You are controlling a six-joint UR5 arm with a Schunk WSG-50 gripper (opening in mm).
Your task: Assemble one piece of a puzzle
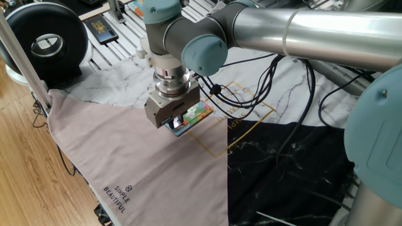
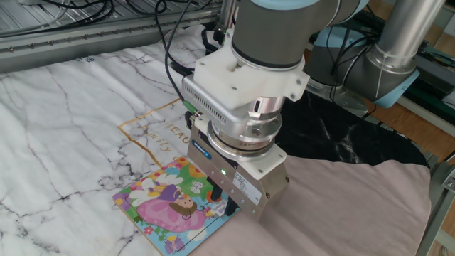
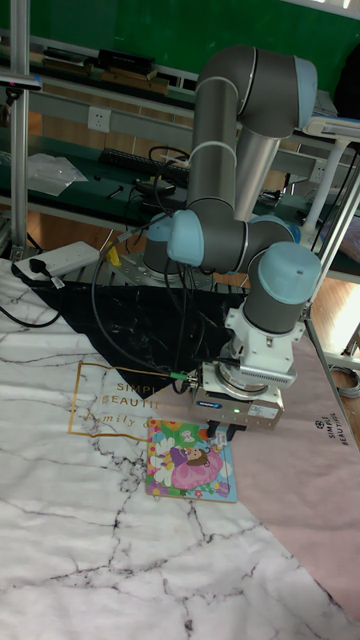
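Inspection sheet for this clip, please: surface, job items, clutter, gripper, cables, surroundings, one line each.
Surface: marble-print cloth, a pinkish-grey cloth and a black cloth laid side by side.
Job's things: the puzzle lies flat across the border of the marble-print and pinkish-grey cloths.
Clutter: dark card on the slatted frame at the back.
Gripper: gripper low over the puzzle's corner; whether it is open or shut cannot be told.
Cables: black cables hang from the arm onto the cloths.
Surroundings: round black device, wood floor.
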